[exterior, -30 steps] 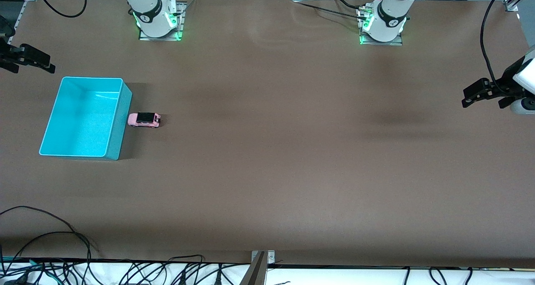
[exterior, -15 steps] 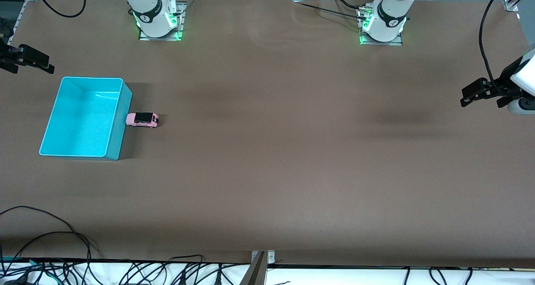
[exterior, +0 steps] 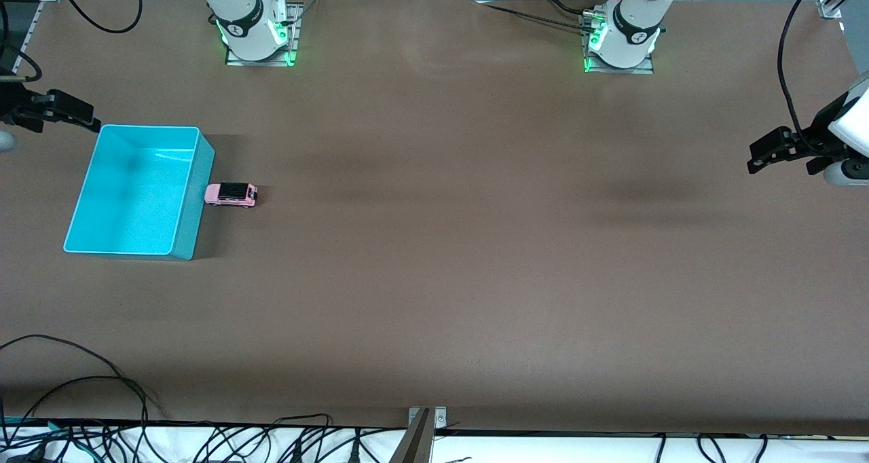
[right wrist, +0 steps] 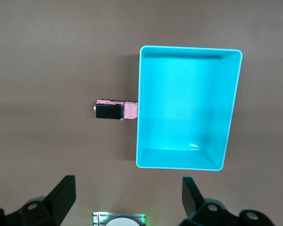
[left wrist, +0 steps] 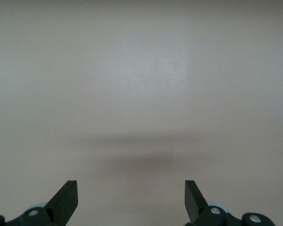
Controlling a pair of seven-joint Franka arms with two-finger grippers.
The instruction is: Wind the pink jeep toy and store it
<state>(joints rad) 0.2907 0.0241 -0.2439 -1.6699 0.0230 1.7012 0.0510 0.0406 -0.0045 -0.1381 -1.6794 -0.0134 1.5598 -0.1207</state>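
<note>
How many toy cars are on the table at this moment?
1. The pink jeep toy stands on the table, right beside the turquoise bin on its side toward the left arm's end. The bin's inside shows no other car.

We see an open rectangular turquoise plastic bin (exterior: 182,198) standing on our brown table (exterior: 475,246) toward the right arm's end. Black cables (exterior: 102,409) trail along the table's edge nearest the front camera.
</note>
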